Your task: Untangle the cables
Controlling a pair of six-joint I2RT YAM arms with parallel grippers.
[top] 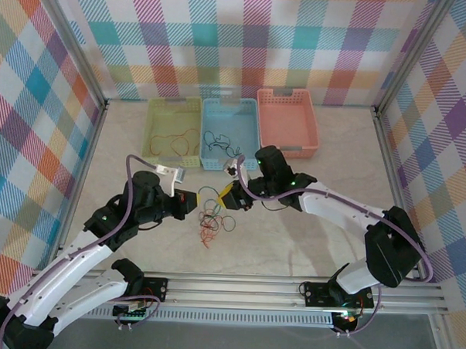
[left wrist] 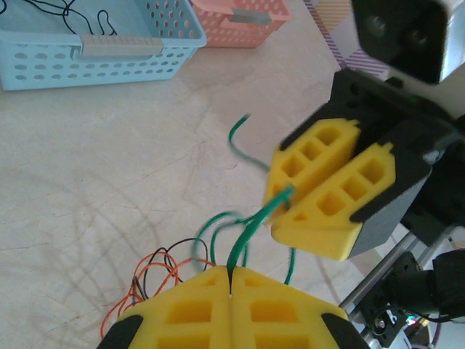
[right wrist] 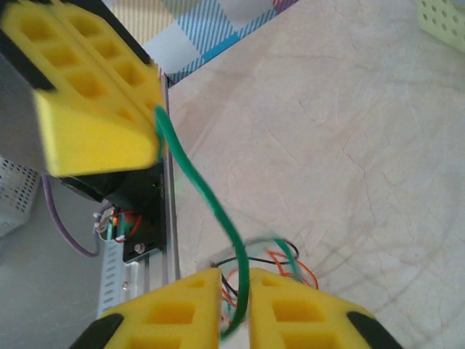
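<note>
Two white arms, black joints, purple hoses, yellow claw fingers with rectangular cut-outs

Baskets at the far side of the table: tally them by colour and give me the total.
green basket: 1
blue basket: 1
pink basket: 1
Total: 3

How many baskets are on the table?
3, in a row at the far side: the yellow-green basket on the left, the blue basket in the middle, the pink basket on the right. None seems hidden.
</note>
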